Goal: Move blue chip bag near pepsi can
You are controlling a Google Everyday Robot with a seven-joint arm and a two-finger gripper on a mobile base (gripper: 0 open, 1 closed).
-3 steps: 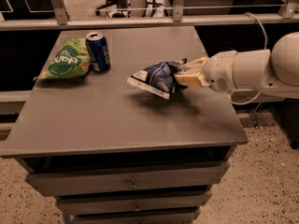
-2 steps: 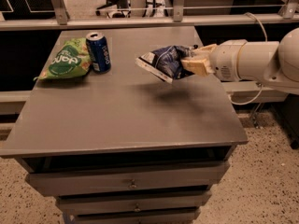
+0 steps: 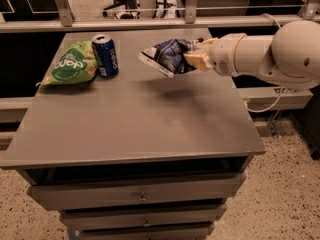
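The blue chip bag (image 3: 167, 56) is a crinkly navy bag with white edges, held in the air above the grey table top (image 3: 135, 114). My gripper (image 3: 196, 58) reaches in from the right and is shut on the bag's right end. The pepsi can (image 3: 105, 55) stands upright at the back left of the table, a short way left of the bag. The bag's shadow falls on the table below it.
A green chip bag (image 3: 69, 67) lies just left of the can, touching or almost touching it. The table is a drawer cabinet with drawers (image 3: 142, 196) below. A rail with metal posts (image 3: 190, 6) runs behind the table.
My gripper has lifted the blue chip bag a little higher and carried it left and back, closer to the can.
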